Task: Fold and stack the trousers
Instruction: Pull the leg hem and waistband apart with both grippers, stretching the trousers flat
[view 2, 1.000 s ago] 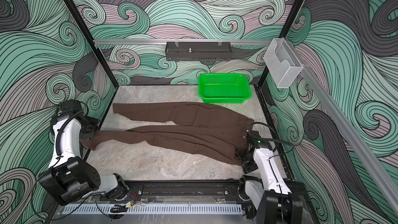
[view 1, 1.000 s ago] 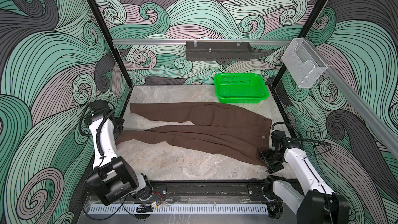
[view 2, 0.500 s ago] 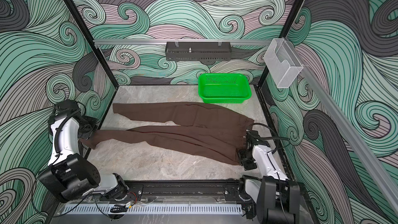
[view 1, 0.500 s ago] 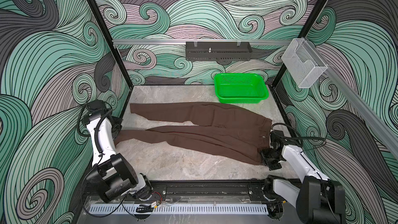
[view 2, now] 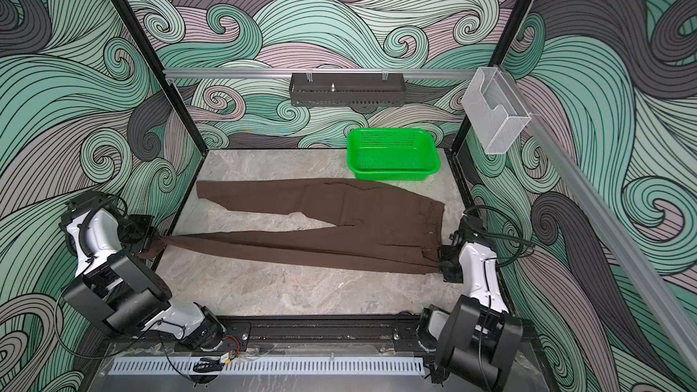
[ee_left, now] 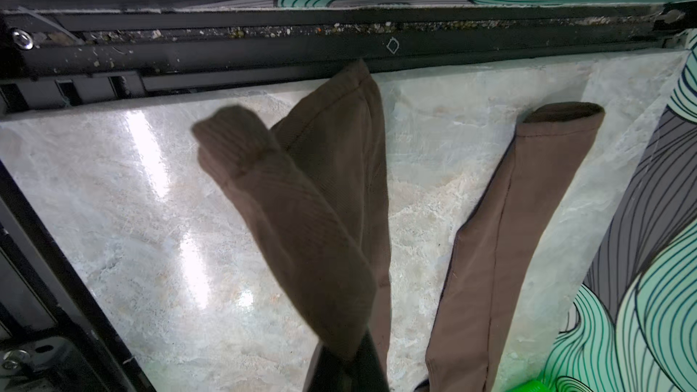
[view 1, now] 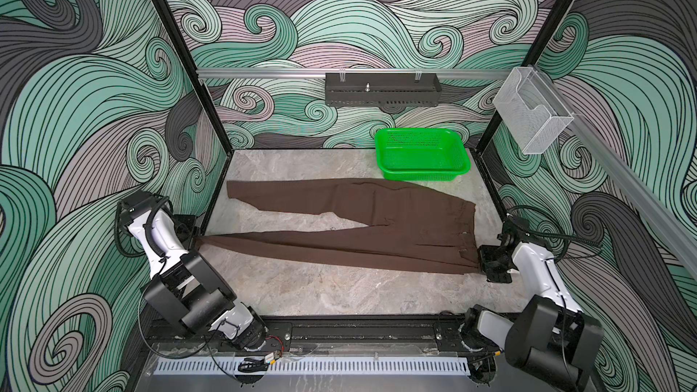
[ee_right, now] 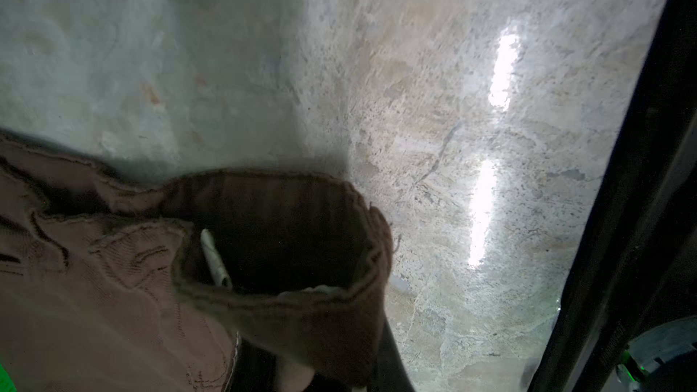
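The dark brown trousers (view 1: 377, 220) (view 2: 358, 220) lie spread on the marble table (view 1: 301, 288), legs pointing left and waistband at the right. My left gripper (view 1: 193, 236) (view 2: 151, 242) is shut on the near leg's cuff at the table's left edge, and that leg runs taut across the table. In the left wrist view the cuff (ee_left: 320, 220) hangs from the jaws and the far leg (ee_left: 509, 239) lies flat. My right gripper (view 1: 481, 261) (view 2: 441, 258) is shut on the near corner of the waistband (ee_right: 286, 296), which gapes open in the right wrist view.
A bright green perforated basket (view 1: 422, 156) (view 2: 392, 160) stands at the back right, just behind the trousers. A black rack (view 1: 381, 94) hangs on the rear rail and a clear holder (view 1: 531, 118) on the right rail. Black frame posts border both sides.
My right gripper has shut on the waistband corner. My left gripper has drawn the near cuff a little further left, pulling that leg straight.
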Tool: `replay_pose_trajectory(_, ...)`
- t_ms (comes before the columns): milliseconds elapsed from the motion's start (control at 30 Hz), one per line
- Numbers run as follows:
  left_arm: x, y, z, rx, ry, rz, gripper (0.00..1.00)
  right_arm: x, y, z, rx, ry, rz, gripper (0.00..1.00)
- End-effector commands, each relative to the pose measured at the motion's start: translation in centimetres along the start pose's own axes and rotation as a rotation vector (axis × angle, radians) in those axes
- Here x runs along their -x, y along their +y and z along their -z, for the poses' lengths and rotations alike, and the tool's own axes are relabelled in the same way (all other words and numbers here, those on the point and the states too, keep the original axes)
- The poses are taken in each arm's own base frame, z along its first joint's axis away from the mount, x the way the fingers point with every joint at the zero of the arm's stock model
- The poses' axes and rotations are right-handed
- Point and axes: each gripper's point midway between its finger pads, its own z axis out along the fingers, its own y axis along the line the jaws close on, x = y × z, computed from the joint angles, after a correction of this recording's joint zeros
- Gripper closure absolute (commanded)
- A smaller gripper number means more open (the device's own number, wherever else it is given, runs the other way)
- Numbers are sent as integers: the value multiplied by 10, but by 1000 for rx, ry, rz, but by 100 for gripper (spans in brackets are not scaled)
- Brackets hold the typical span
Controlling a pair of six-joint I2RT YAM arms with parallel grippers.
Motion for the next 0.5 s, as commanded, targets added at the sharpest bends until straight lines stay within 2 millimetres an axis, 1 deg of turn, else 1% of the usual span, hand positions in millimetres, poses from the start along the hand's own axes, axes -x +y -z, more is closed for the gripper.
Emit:
replay_pose_trajectory(0,16,-31,11,-135,-40,7,100,22,22,15,50,-79,-52,100)
replay_pose_trajectory(67,16,-52,23,-187,-52,1,100,24,40,27,101,-65,-73,100)
replay_pose_trajectory(167,17,-80,47,-242,-79,-22,100,26,61,46,157,-53,-99,100)
replay_pose_trajectory(233,17,-92,58,-275,-81,-27,100,28,71,58,192,-50,-111,100)
replay_pose_trajectory(267,17,-93,63,-277,-81,-30,100,28,73,62,205,-52,-113,100)
replay_pose_trajectory(333,13,-89,67,-265,-84,-48,100,30,69,68,207,-74,-110,100)
replay_pose_trajectory(367,10,-81,65,-247,-87,-57,100,32,61,66,192,-98,-108,100)
replay_pose_trajectory(400,7,-72,60,-222,-84,-62,100,34,53,64,180,-117,-109,100)
replay_pose_trajectory(433,3,-58,50,-181,-77,-57,100,37,42,58,155,-144,-113,100)
replay_pose_trajectory(467,-2,-46,49,-165,-86,-59,100,40,32,54,137,-165,-119,100)
